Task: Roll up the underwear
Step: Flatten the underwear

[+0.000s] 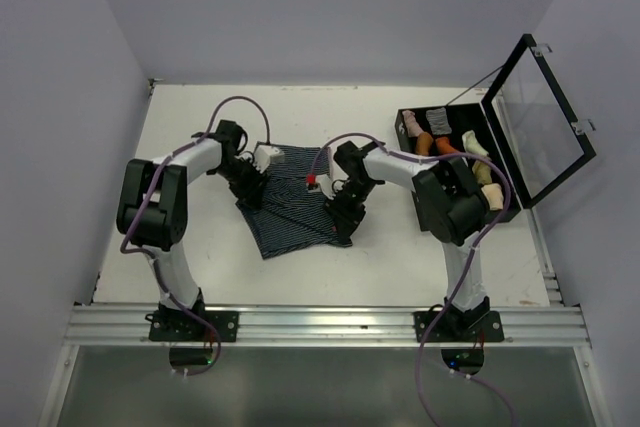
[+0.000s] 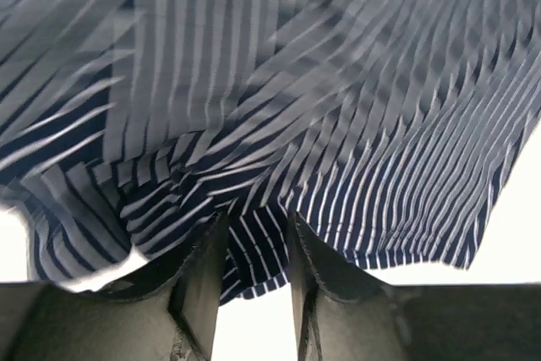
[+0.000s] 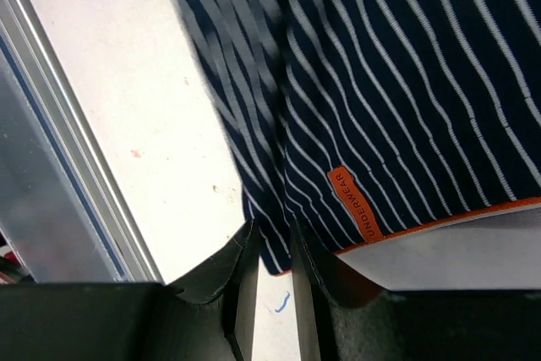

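Observation:
The navy underwear with white stripes (image 1: 290,205) lies rumpled on the white table between both arms. My left gripper (image 1: 250,187) is at its left edge, and in the left wrist view (image 2: 258,230) it is part open at a fold of the striped cloth (image 2: 270,107), which hangs over the fingers (image 2: 203,272). My right gripper (image 1: 342,222) is at the right near corner. In the right wrist view (image 3: 272,238) its jaws stand narrow, shut on the cloth's corner (image 3: 380,82), next to an orange "UNDERWEAR" label (image 3: 352,200) and orange hem.
A black case (image 1: 455,152) with its clear lid (image 1: 540,122) open stands at the far right and holds several rolled garments. An aluminium rail (image 1: 320,322) runs along the table's near edge and shows in the right wrist view (image 3: 59,150). Walls enclose the table.

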`<state>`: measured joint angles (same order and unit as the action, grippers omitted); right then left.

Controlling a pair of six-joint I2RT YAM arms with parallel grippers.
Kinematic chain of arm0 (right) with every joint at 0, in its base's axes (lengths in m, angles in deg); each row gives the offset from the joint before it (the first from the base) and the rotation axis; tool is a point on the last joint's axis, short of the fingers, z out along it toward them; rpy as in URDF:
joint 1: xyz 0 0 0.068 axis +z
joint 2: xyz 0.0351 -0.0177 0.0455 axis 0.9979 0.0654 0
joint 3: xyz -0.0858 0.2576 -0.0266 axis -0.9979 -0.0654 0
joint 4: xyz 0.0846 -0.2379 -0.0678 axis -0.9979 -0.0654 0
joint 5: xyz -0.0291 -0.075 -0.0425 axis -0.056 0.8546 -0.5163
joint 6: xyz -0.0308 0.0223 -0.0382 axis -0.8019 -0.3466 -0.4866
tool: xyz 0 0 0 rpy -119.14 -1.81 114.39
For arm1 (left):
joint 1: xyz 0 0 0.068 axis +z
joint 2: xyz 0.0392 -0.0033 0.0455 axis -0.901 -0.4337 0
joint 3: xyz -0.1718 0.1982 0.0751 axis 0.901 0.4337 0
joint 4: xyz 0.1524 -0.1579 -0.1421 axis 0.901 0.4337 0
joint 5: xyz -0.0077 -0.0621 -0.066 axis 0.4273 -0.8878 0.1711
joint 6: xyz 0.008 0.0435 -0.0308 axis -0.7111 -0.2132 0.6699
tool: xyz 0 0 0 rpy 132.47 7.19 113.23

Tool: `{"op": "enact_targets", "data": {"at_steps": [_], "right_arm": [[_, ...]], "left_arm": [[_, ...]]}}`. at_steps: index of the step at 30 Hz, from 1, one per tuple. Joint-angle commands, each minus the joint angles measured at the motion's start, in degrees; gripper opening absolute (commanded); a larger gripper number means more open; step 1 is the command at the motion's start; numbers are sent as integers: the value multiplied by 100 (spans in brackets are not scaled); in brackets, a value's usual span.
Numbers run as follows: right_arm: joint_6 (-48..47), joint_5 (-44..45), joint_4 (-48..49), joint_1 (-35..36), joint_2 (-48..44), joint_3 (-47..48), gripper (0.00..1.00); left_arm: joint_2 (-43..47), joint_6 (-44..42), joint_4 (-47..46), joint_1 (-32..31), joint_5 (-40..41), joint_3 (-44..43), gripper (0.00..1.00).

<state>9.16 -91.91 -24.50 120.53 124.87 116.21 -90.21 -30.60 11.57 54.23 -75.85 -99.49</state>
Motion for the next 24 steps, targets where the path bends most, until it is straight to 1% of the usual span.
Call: {"op": "enact_targets", "data": {"at_steps": [1, 3, 4, 7, 8, 10, 11, 13, 14, 16, 17, 18, 19, 20, 23, 24], "right_arm": [[-56, 218, 177, 210, 123, -58, 26], [49, 129, 194, 245, 185, 57, 26], [128, 94, 229, 254, 211, 170, 26], [339, -204, 229, 254, 194, 373, 28], [461, -309, 264, 254, 176, 400, 30], [524, -442, 291, 246, 98, 470, 31], [585, -495, 291, 246, 62, 479, 32], [603, -644, 274, 219, -95, 558, 32], [647, -688, 282, 219, -157, 567, 32], [691, -758, 308, 149, -263, 602, 32], [743, -794, 352, 114, -385, 593, 32], [761, -837, 361, 27, -421, 585, 32], [787, -760, 466, -9, -456, 558, 32], [909, -628, 554, -35, -500, 532, 32], [1007, -75, 783, -62, -474, 453, 30], [1060, 5, 975, -71, -465, 348, 30]], "left_arm": [[-444, -375, -472, 215, 733, -559, 43], [-305, -515, -551, 242, 716, -744, 48], [-225, -594, -482, 277, 428, -797, 51], [275, -840, 35, 452, -214, -859, 52], [416, -928, 133, 461, -268, -694, 52], [925, -1147, 318, 462, -426, -430, 52], [1101, -1349, 467, 462, -462, -141, 53], [1488, -1430, 617, 444, -506, 150, 52], [1568, -1352, 652, 409, -463, 404, 52], [1673, -1159, 540, 295, -410, 634, 50], [1709, -766, 417, 268, -427, 835, 50], [1718, -571, 294, 268, -436, 933, 50], [1718, -386, 188, 268, -419, 1012, 49], [1726, 86, -92, 268, -410, 1109, 49], [1683, 747, -437, 286, -427, 1215, 50], [1613, 837, -489, 277, -445, 1233, 49]]}}
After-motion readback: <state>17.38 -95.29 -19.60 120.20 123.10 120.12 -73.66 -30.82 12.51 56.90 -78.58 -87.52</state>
